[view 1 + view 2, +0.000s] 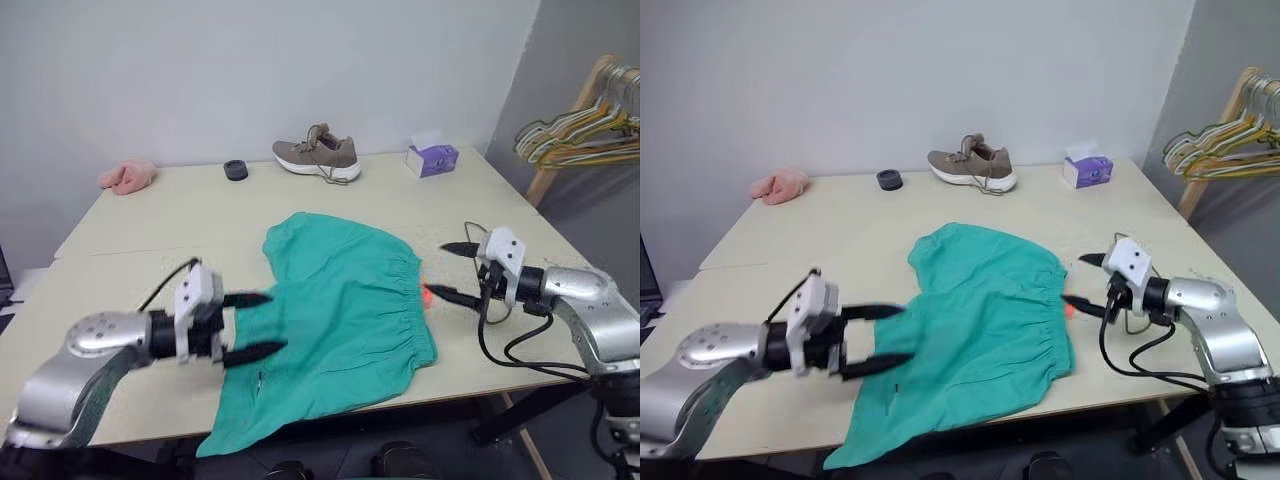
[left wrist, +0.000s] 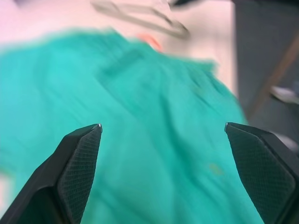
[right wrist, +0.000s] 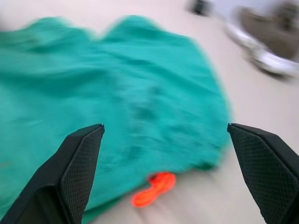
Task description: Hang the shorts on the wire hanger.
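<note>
No text, brand, number or sign can be read in these pictures. The purple tissue box [image 1: 432,158] at the far side of the table has some print on its face, but it is too small to make out.

Bare beige tabletop [image 1: 160,215] is lying open around the teal-green fabric shorts [image 1: 340,310]; a brown shoe [image 1: 318,155] is sitting well behind.

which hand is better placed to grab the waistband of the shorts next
Probably the right hand. It hangs open just beside the gathered waistband and orange drawstring of the shorts. The left hand, also open, sits over the leg end near the table's front edge, away from the waistband.
</note>
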You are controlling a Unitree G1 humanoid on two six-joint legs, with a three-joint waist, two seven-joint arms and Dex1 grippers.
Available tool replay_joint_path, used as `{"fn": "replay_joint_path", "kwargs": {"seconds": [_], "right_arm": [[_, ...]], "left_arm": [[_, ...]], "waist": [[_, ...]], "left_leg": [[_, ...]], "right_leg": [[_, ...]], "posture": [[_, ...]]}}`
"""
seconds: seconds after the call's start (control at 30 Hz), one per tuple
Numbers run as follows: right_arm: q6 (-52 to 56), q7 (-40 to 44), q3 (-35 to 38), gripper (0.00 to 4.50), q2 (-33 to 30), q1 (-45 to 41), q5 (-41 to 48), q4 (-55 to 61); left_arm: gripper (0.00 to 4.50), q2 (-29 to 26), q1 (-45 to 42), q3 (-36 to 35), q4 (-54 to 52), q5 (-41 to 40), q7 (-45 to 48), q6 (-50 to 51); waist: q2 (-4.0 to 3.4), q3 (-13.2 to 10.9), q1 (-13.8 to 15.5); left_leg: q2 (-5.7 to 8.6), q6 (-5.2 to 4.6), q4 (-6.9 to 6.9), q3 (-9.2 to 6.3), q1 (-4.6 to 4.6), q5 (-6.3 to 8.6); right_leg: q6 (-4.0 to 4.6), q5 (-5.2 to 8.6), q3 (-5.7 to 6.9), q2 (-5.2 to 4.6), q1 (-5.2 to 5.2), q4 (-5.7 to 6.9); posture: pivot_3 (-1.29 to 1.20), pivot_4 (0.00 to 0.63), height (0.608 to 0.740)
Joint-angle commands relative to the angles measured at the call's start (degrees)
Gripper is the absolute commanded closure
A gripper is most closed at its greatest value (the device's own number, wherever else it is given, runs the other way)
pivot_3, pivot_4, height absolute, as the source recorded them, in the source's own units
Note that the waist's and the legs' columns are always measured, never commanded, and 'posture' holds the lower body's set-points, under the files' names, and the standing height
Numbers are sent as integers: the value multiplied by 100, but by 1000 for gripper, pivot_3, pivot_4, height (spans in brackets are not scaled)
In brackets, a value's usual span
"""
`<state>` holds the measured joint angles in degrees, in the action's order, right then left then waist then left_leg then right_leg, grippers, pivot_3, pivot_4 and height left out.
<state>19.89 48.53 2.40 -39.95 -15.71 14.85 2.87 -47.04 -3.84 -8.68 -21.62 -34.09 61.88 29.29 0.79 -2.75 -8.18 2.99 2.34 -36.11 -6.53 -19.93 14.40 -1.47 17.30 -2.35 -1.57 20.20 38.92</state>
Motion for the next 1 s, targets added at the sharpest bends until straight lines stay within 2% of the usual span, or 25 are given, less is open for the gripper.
{"fn": "replay_joint_path", "kwargs": {"seconds": [0.03, 0.13, 0.23, 0.37, 0.53, 0.63, 1.0], "right_arm": [[845, -1391, 525, 0, 322, 79, -280, 220], [1271, -2140, 609, 0, 609, 155, -550, 67], [1722, -2488, 628, 0, 739, 133, -644, -181], [1998, -2386, 484, 0, 731, 52, -627, -607], [2347, -2110, 253, 0, 689, -168, -642, -1359], [2514, -1767, 30, 0, 562, -407, -704, -2025], [1778, -967, -765, 3567, 106, -1320, -1242, -4157]], "left_arm": [[43, -32, -450, 124, 100, -44, 92, -1], [43, -54, -880, 394, 403, 191, 241, -144], [43, -23, -1270, 665, 597, 327, 383, -212], [43, 90, -1699, 924, 627, 365, 427, -140], [43, 128, -1831, 1028, 627, 407, 439, -134], [43, 142, -1864, 1039, 653, 425, 416, -147], [0, 178, -1816, 978, 647, 512, 315, -179]], "waist": [[-1, 0, -31], [-6, 0, -162], [-6, 0, -300], [-6, 0, -421], [-3, 4, -633], [17, 17, -656], [116, 94, -609]], "left_leg": [[0, -1, 1, 6, 0, 0], [0, -2, 1, 17, 1, 1], [-3, -2, 1, 19, 2, 1], [-5, -4, 1, 22, 1, 2], [-23, -8, 0, 28, 4, 6], [-36, -8, -1, 27, 11, 6], [-41, -8, -6, 10, 22, 7]], "right_leg": [[0, 0, -6, 0, 1, 0], [-3, -1, -16, 2, 4, 0], [-6, -3, -19, 13, 3, 0], [-8, -4, -20, 20, 3, -3], [-11, -5, -23, 30, 0, -4], [-15, -8, -20, 43, -4, -4], [-21, -17, -8, 47, -50, -59]], "posture": [[-268, 0, 740], [-285, 0, 740], [-298, 0, 740], [-303, 0, 740], [-304, 0, 740], [-301, 0, 740], [-284, 0, 740]]}}
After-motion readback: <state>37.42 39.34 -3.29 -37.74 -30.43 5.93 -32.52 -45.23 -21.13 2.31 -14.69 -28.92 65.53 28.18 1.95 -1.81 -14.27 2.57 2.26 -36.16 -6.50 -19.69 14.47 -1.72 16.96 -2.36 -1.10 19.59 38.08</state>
